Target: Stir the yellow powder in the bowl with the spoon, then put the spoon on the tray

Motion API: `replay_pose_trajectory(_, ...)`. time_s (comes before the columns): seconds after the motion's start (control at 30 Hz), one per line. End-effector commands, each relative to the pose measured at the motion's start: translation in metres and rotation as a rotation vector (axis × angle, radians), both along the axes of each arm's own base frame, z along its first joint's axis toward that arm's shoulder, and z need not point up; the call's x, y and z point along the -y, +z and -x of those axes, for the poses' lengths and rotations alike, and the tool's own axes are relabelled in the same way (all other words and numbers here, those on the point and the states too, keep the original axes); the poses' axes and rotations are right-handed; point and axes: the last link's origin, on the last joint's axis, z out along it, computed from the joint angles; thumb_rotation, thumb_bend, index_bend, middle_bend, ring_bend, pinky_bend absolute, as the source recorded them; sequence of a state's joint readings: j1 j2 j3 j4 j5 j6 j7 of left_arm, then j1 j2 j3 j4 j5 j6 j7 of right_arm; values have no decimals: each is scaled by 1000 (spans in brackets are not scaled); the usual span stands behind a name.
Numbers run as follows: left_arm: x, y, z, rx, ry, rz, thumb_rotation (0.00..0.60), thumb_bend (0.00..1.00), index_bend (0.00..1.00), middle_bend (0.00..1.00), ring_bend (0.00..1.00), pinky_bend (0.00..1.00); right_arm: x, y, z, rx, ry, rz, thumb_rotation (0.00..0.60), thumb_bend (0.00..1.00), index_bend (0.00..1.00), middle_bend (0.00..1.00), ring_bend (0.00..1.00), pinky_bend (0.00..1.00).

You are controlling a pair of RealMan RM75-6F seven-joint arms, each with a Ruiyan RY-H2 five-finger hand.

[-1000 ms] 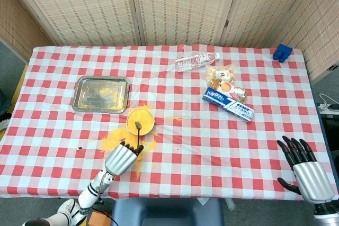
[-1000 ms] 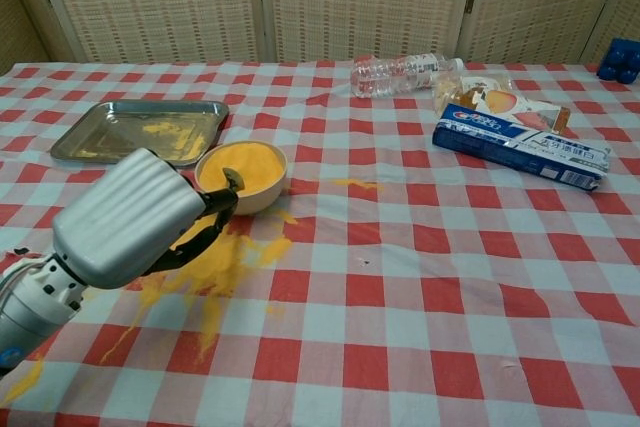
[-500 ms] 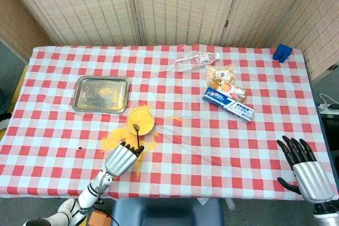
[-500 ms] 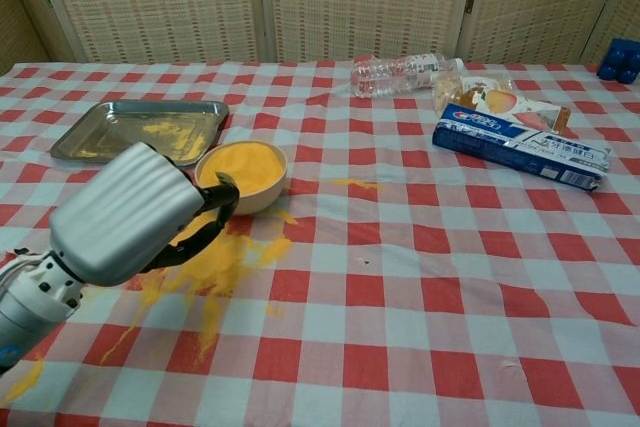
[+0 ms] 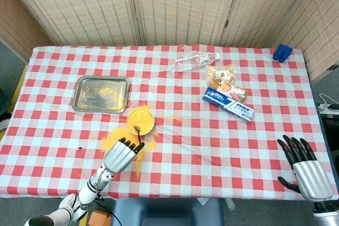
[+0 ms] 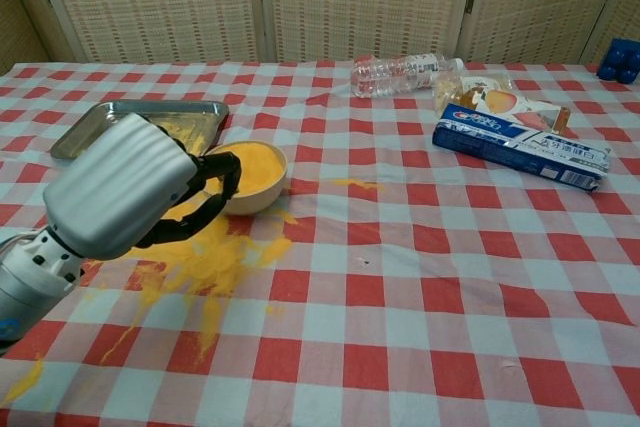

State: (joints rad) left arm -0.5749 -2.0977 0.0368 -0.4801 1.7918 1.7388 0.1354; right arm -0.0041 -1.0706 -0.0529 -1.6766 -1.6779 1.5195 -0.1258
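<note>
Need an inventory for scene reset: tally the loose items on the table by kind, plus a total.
Tray: 1
Bowl: 1
Spoon: 1
Bottle: 1
Snack bag: 1
Toothpaste box: 1
Blue object: 1
Total: 7

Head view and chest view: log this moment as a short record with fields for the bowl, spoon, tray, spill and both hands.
bowl: bowl holds yellow powder, near the tray's corner
spoon: spoon has its tip in the bowl, handle held by the left robot hand
tray: metal tray carries yellow smears, no spoon on it
spill: yellow powder scattered on the checked tablecloth
right robot hand: right robot hand holds nothing, fingers apart, at the table's near edge
</note>
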Motion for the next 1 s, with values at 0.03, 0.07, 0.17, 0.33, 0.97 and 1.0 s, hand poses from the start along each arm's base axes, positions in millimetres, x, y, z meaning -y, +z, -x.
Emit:
replay_pose_trajectory(0.03,-5,5,-5,34,-26,-3,600,608,840,1000,1000,1000,1,0,0,-1,-3,1,600,46,0,0,0,0)
replay_pose_trajectory(0.07,-6,6,-6,44,-30,-4,600,609,841,1000,1000,1000,1,-1,0,-2,-4,1,600,46,0,0,0,0)
replay_pose_trajectory(0.17,-11,10,-9,73,-39,-7,600,618,844,1000,1000,1000,2,-1,1,-5,-9,2,600,46,0,0,0,0)
replay_pose_trajectory(0.33,-23,18,-15,154,-14,4,600,629,845,1000,1000,1000,4,-1,3,-8,-18,9,600,46,0,0,0,0)
replay_pose_trajectory(0.97,-71,27,-35,328,268,132,600,628,849,1000,1000,1000,12,1,8,-25,-54,36,600,46,0,0,0,0)
replay_pose_trajectory(1.0,-71,26,-34,324,268,131,600,629,848,1000,1000,1000,12,1,8,-24,-54,37,600,46,0,0,0,0)
